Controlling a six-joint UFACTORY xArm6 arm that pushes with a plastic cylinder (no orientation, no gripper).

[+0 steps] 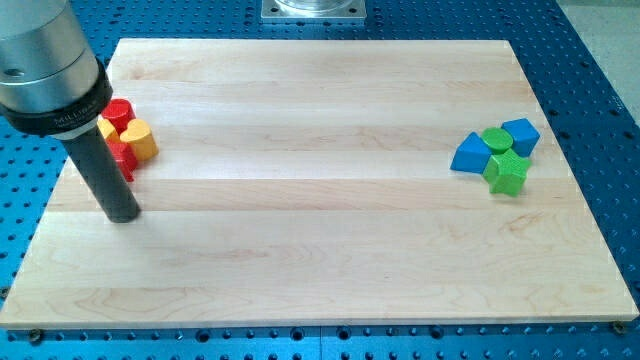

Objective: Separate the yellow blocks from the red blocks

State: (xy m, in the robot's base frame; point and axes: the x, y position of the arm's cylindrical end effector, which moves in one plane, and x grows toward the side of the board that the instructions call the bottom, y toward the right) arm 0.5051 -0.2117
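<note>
My tip [123,215] rests on the wooden board [320,250] at the view's left, just below a tight cluster of red and yellow blocks. A red round block [120,110] is at the cluster's top. A yellow heart-shaped block [139,139] lies at its right side. A second yellow block [106,129] shows only as a sliver beside the rod. A red block [124,159] lies at the cluster's bottom, partly hidden by the rod. The rod covers the cluster's left part.
At the view's right sits a second cluster: a blue triangular block [470,153], a green round block [497,138], a blue block [521,134] and a green star-like block [506,172]. The arm's grey body [45,65] fills the upper left corner.
</note>
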